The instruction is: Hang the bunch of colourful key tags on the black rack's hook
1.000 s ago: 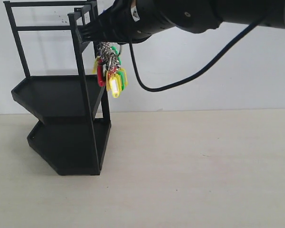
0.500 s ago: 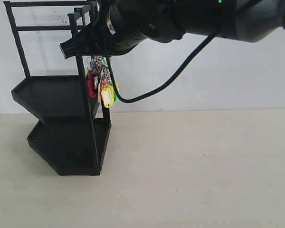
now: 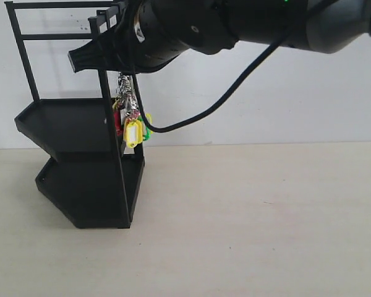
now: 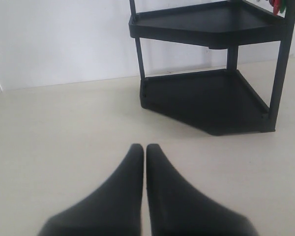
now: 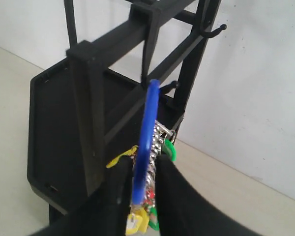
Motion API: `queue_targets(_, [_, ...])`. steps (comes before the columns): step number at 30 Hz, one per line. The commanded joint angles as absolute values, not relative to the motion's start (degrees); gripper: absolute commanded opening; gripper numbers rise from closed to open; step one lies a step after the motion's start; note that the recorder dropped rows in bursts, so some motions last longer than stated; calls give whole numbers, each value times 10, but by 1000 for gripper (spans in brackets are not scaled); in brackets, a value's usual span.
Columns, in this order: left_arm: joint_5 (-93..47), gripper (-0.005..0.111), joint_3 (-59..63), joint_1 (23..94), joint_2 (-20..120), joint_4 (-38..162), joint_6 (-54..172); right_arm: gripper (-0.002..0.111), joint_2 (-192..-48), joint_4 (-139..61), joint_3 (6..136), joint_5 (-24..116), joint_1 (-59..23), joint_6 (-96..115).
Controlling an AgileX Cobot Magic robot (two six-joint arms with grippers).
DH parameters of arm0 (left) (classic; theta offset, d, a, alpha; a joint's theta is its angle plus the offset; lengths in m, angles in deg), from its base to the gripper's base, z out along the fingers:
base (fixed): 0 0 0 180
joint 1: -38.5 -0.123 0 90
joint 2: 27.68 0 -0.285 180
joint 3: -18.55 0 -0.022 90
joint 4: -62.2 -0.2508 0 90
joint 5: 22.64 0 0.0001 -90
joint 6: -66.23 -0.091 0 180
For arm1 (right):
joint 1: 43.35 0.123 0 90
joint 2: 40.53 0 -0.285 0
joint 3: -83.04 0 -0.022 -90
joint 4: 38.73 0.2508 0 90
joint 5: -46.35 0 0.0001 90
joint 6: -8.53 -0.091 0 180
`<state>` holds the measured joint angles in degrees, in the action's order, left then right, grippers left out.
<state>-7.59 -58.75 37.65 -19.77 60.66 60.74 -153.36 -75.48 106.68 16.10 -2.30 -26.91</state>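
The colourful key tag bunch (image 3: 131, 120) dangles beside the black rack's (image 3: 80, 124) front post, under my right gripper (image 3: 89, 57). That gripper reaches across to the top of the rack. In the right wrist view my right gripper (image 5: 145, 164) is opening around the bunch's blue carabiner loop (image 5: 147, 128). Silver rings and yellow and green tags (image 5: 137, 221) hang below it. The loop's tip sits close to a thin black hook (image 5: 171, 87) on the rack; I cannot tell whether they touch. A second hook (image 5: 214, 32) is higher up. My left gripper (image 4: 145, 148) is shut and empty, low over the table.
The rack (image 4: 206, 93) stands on a pale table (image 3: 247, 216) against a white wall. A black cable (image 3: 235, 86) loops down from the right arm. The tags' tips (image 4: 280, 6) peek in at the edge of the left wrist view.
The right gripper has moved left over the rack's top. The key tag bunch has swung left and now hangs against the front post.
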Motion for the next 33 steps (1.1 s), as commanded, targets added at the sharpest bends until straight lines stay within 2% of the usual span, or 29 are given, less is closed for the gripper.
queue_targets(1, [-80, 4, -587, 377, -199, 609, 607, 42, -1530, -752, 1071, 168, -22, -270])
queue_targets(2, [-80, 4, -587, 377, -199, 609, 607, 45, -1530, -753, 1071, 170, -22, -272])
queue_targets(7, [-80, 4, -587, 377, -199, 609, 607, 45, -1510, -755, 1071, 149, -22, -272])
queue_targets(14, [-80, 4, -587, 377, -199, 609, 607, 45, -1458, -775, 1071, 15, -22, -271])
queue_targets(16, [-80, 4, -587, 377, -199, 609, 607, 40, -1447, -776, 1071, -32, -22, -265])
queue_targets(17, [-80, 4, -587, 377, -199, 609, 607, 34, -1442, -776, 1071, -57, -22, -257])
queue_targets(21, [-80, 4, -587, 377, -199, 609, 607, 0, -1428, -774, 1071, -157, -22, -209])
queue_targets(24, [-80, 4, -587, 377, -199, 609, 607, 0, -1414, -771, 1069, -214, -22, -200])
queue_targets(27, [-80, 4, -587, 377, -199, 609, 607, 0, -1390, -753, 1054, -203, -22, -184])
queue_targets(29, [-80, 4, -587, 377, -199, 609, 607, 0, -1360, -732, 1020, -159, -22, -179])
queue_targets(33, [-80, 4, -587, 377, -199, 609, 607, 0, -1258, -729, 872, -20, -22, -174])
